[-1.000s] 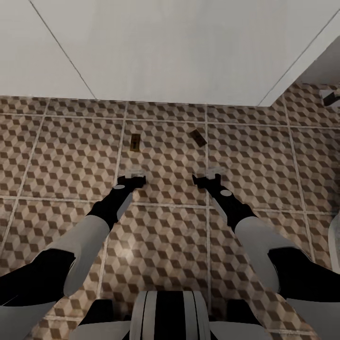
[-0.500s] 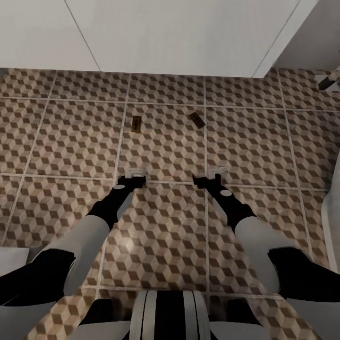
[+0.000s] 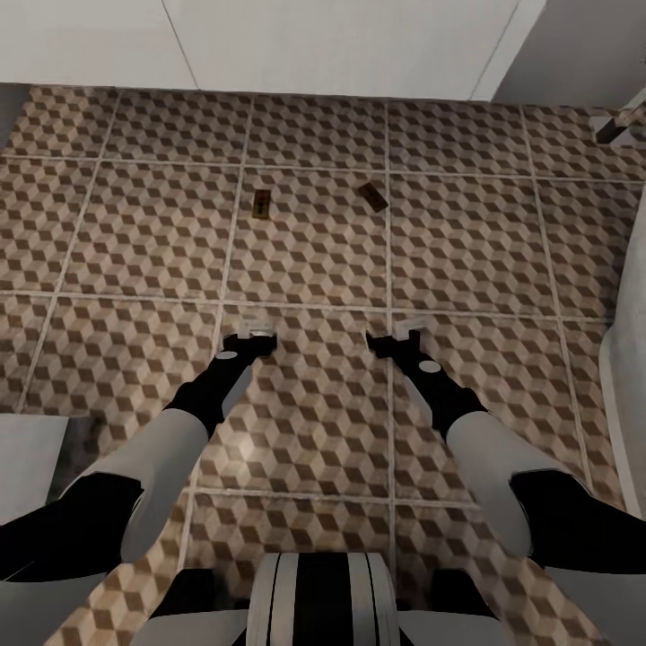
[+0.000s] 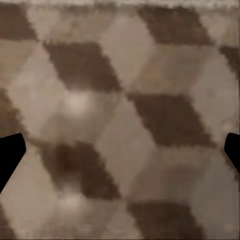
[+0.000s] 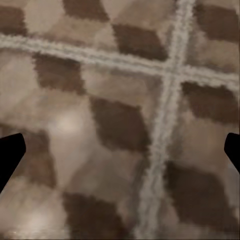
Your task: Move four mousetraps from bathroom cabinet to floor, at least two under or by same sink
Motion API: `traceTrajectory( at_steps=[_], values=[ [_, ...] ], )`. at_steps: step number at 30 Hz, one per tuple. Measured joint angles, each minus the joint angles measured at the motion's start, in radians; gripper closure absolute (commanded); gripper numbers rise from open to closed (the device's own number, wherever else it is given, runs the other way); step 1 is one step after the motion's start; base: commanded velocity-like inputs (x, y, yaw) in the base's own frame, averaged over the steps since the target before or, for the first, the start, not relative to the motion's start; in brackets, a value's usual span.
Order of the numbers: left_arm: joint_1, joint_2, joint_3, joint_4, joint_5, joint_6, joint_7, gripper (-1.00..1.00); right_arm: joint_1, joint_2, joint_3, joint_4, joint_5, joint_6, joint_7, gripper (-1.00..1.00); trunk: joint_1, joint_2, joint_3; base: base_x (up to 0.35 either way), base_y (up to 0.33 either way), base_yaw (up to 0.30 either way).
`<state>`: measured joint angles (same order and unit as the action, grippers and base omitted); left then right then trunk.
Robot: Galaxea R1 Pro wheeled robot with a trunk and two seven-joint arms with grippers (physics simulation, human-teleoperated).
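Observation:
Two mousetraps lie flat on the cube-patterned bathroom floor [image 3: 135, 233]: one small brown board [image 3: 262, 204] ahead of my left gripper, the other [image 3: 373, 196] lying at an angle ahead of my right gripper. Both rest a short way in front of the white vanity front [image 3: 341, 40]; the bathroom sink above it and the cabinet are out of view. My left gripper [image 3: 257, 328] and right gripper [image 3: 408, 327] hang open over bare tiles, well short of the traps. The wrist views show the left gripper [image 4: 120, 155] and right gripper [image 5: 120, 152] with dark fingertips wide apart and nothing between them.
A white rounded fixture [image 3: 625, 422] borders the floor at the right edge. A grey surface [image 3: 27, 458] shows at the lower left. A small grey and brown object [image 3: 619, 126] sits at the far right near the wall corner.
The whole picture has shifted: the vanity and both mousetraps now sit higher in the head view, so the camera has drawn back. Both arms keep the same pose, grippers open.

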<state>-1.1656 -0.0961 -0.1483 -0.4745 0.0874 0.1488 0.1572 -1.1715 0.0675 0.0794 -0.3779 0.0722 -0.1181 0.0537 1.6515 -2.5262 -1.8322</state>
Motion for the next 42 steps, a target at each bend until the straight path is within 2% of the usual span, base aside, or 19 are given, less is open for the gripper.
traceTrajectory(
  at_steps=[13, 25, 42],
  values=[
    [0.0, -0.014, 0.0, -0.003, 0.0, 0.002, 0.004, -1.0, 0.0, -0.004, -0.001, -0.003, 0.0, 0.0, 0.003, -1.0, 0.0, 0.0, 0.0, -0.059, 0.0, 0.0],
    [0.0, -0.017, 0.0, -0.013, 0.0, 0.01, 0.004, -1.0, 0.0, -0.006, -0.001, -0.003, 0.0, 0.0, 0.006, -1.0, 0.0, 0.0, 0.0, -0.002, 0.0, 0.0],
    [0.0, -0.017, 0.0, -0.009, 0.002, 0.013, 0.005, -1.0, 0.0, -0.006, 0.001, -0.005, -0.001, 0.0, 0.01, -1.0, -0.008, 0.004, 0.066, 0.0, 0.0, 0.0]
  ],
)
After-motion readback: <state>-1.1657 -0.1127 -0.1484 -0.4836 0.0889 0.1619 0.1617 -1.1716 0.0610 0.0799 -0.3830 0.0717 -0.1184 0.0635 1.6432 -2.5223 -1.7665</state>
